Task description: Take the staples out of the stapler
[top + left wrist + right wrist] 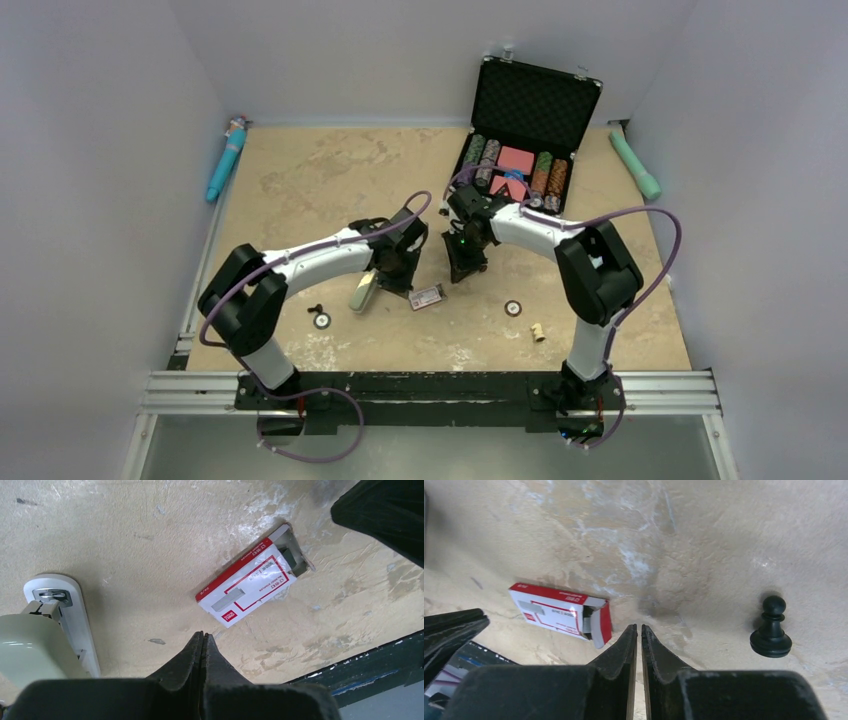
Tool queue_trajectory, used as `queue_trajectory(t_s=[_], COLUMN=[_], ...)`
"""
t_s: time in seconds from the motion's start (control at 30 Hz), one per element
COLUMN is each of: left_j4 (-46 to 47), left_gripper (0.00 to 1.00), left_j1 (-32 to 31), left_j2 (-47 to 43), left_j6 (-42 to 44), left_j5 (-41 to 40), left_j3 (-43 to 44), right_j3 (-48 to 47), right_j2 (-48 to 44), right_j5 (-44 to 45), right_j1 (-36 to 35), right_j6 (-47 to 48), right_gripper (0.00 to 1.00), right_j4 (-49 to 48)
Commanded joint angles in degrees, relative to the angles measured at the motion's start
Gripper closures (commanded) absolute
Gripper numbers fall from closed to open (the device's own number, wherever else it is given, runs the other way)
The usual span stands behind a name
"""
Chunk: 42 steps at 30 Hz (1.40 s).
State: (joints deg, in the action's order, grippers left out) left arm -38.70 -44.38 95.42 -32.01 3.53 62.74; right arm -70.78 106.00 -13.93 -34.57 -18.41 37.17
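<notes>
Stapler [52,630] lies flat on the table [300,180], just left of the left gripper [202,636] and not touching it. We see that gripper pressed closed on nothing. In the top view the stapler's [362,293] long axis runs near to far, leaning slightly right. The staple box [427,296] sits just right of it. The right gripper [639,627] shows a narrow slit and holds nothing. Bare tabletop extends to the near table edge.

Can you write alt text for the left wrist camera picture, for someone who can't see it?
The left gripper, shut and empty, hovers over a sandy table. A red-and-white staple box lies just ahead with one end open; the pale stapler lies at the left, apparently hinged open.
</notes>
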Motion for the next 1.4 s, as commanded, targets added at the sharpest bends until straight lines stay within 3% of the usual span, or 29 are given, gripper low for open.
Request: queue_trajectory(t_s=[0.0,0.37,1.07,1.23,1.37], left_j4=[1.4,1.8,5.3,7.2,8.1], left_gripper=[1.00,1.00,1.00,1.00,1.00], left_j1=[-0.2,0.0,0.0,-0.1,-0.1], left_j2=[-1.1,4.7,2.0,3.0,4.3], left_j6=[-1.7,-1.0,-2.0,-2.4,-2.7], left_j5=[0.1,1.5,4.2,5.1,6.4], left_j3=[-2.7,-0.4,-6.6,-6.9,-6.2], right_j3=[2.1,4.7,10.3,13.3,9.3], right_j2=[-1.3,-0.7,-3.8,-4.1,-3.5], right_j5=[3.6,1.6,-0.1,-7.2,-12.0], right_j1=[-0.3,-4.6,-5.9,-6.5,-9.2], right_j6=[-2.7,-7.7,-13.7,-16.6,-17.1], right_gripper=[0.88,0.93,0.98,1.00,1.00], right_j4=[-2.0,-5.3,-8.1,-15.0,-17.9])
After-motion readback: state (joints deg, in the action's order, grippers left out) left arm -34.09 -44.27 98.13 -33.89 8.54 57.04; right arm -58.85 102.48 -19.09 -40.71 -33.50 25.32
